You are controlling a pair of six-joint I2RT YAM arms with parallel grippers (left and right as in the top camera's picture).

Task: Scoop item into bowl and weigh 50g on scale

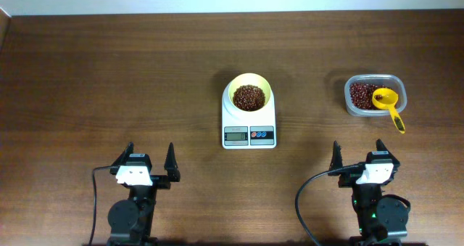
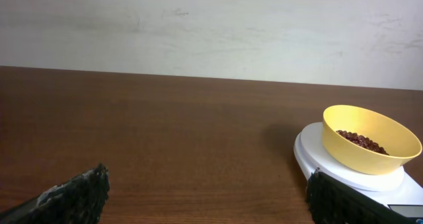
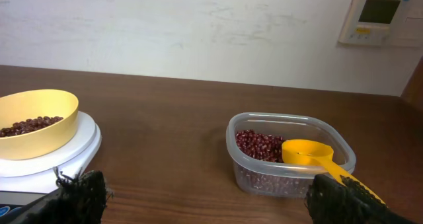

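bowl sits on top of the scale, beans heaped inside | clear container right of the scale, more beans and yellow scoop in it | left gripper front-left of the scale, fingers spread, holding nothing | right gripper front-right of the scale, spread too, holding nothing

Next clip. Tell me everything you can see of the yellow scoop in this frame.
The yellow scoop looks like glossy plastic, with a round cupped head and a long flat handle. Its head lies open side up on the beans in the right part of the clear container. The handle slopes out over the container's rim toward the front right. The overhead view hints at a few beans in the head, but I cannot be sure. The right claw is open and well apart from it.
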